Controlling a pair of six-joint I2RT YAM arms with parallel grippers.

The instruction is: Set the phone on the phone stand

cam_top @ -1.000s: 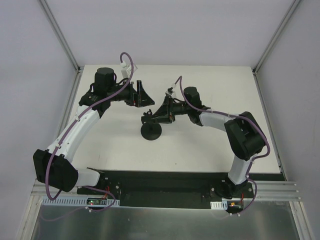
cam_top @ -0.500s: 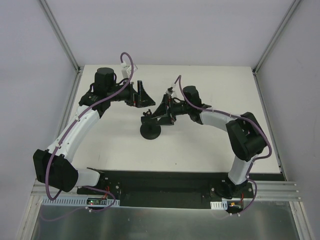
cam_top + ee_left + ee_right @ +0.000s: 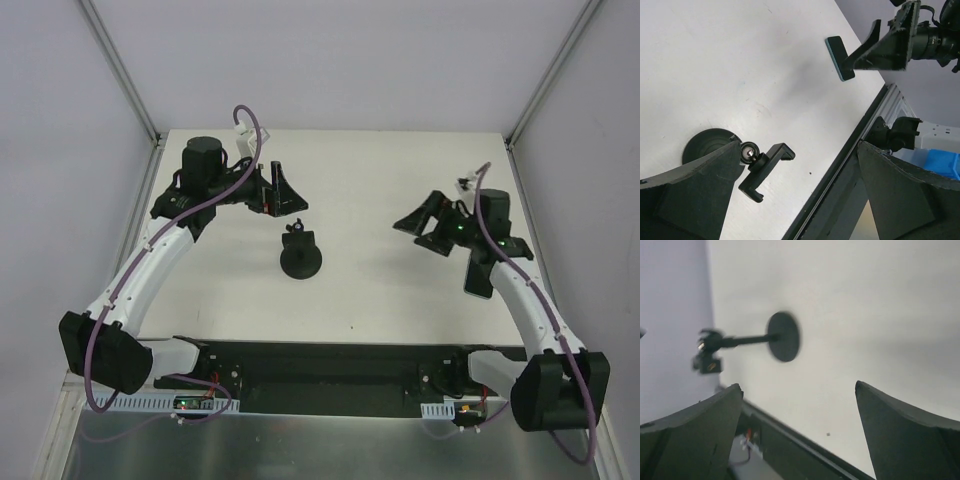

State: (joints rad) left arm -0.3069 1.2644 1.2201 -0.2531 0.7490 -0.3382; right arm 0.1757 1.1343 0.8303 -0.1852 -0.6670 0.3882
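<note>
Black phone stand [image 3: 300, 258] stands upright mid-tabletop [image 3: 380, 170]. Phone [image 3: 839, 57] lies flat, well apart, beside the right arm [image 3: 522, 292]; only the left wrist view shows its teal edge. Left gripper [image 3: 285, 192] and right gripper [image 3: 418, 228] both gape wide, holding nothing.

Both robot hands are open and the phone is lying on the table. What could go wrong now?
1. The phone is thin and lies flat on the table, so the right hand might slide off it instead of lifting it.
2. The phone stand is small, and the left hand is close by. A bump could tip it over.
</note>
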